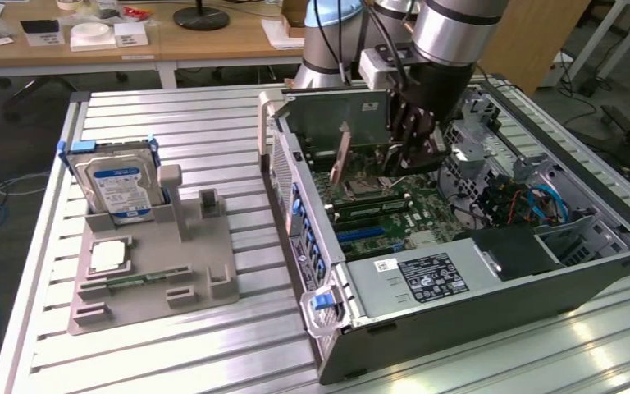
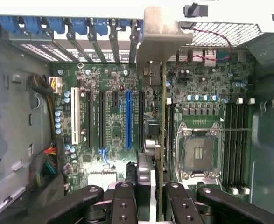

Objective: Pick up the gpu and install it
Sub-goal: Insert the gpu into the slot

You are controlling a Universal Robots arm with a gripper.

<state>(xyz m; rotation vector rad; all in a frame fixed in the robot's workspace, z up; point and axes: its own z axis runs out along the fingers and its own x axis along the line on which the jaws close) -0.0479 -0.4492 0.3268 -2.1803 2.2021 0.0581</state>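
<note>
The gripper is down inside the open case, closed on the gpu, which hangs edge-on between its fingers above the motherboard. Pickup looks done; I can't tell whether the card is seated in a slot.

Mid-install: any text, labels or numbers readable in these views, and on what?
No text can be read.
Hard drive label: blue-white, print blurred.
Power supply label: black, white print too small.
Motherboard markings: too small.
Background white cards: blurred.
The gpu, edge-on in the gripper: no print visible.
</note>
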